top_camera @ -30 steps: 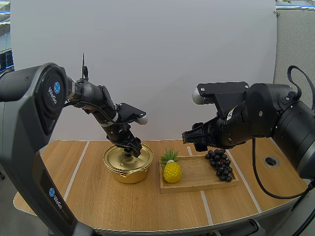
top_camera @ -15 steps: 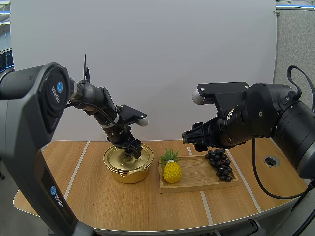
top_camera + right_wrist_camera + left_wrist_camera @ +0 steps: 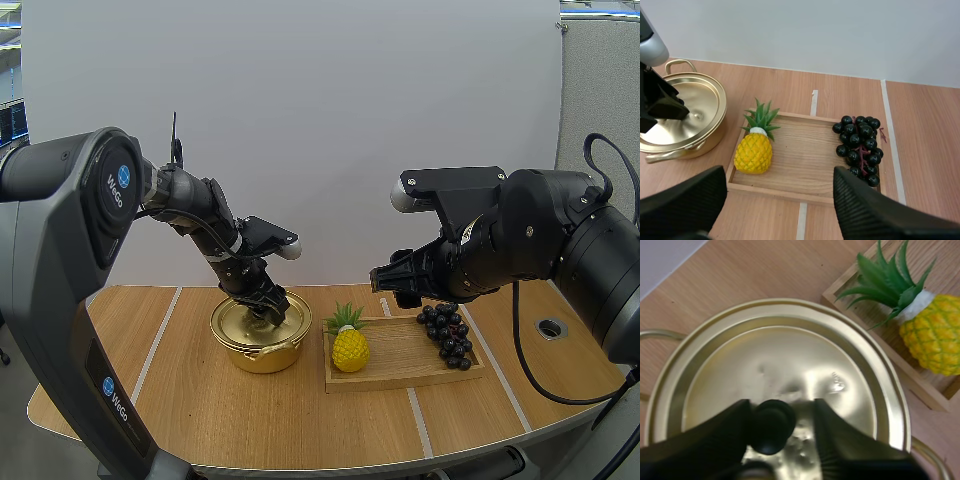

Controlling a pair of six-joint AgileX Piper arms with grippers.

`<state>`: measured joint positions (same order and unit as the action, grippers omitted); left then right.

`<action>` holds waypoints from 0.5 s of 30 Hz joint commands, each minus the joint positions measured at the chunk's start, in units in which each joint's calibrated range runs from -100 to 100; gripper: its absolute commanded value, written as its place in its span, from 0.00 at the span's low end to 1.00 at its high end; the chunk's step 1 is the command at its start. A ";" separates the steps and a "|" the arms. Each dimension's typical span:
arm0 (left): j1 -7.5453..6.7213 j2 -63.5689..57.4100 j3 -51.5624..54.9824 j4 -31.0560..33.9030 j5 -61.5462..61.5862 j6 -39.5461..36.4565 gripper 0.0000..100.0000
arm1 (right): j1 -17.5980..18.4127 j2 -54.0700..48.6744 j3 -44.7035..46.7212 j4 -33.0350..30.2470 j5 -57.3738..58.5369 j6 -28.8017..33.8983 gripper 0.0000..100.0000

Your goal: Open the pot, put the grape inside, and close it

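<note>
Left gripper (image 3: 780, 409) is down on the lid (image 3: 790, 355) of the gold pot (image 3: 262, 352), fingers parted with the black knob (image 3: 771, 426) upright between them, close against one and clear of the other, so closing should take it; grapes (image 3: 860, 147) lie on the tray (image 3: 805, 155), near the right gripper (image 3: 780, 175), itself spread wide.

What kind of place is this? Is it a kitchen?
Likely a robot practice lab, not a kitchen: the left gripper is at a lidded gold pot, while a pineapple and grapes sit on a tray on a line-marked table.
</note>
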<state>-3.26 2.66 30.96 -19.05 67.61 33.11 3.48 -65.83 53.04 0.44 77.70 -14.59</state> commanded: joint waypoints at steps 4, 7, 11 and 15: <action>-0.15 -0.57 -0.22 0.68 1.94 -0.21 0.00 | -0.22 -0.30 -0.41 0.07 -1.20 0.07 1.00; -0.15 -1.51 -0.22 0.68 1.94 -0.56 0.00 | -0.22 -0.30 -0.41 0.07 -1.20 0.07 1.00; -0.15 -5.50 -2.76 0.68 4.91 -2.40 0.00 | -0.22 -0.30 -0.41 0.07 -1.20 0.07 1.00; -0.15 -11.83 -7.50 0.68 9.19 -3.59 0.00 | -0.22 -0.30 -0.41 0.07 -1.20 0.07 1.00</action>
<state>-3.26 -2.49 28.22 -17.97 72.79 31.32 3.48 -65.83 53.04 0.44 77.56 -14.59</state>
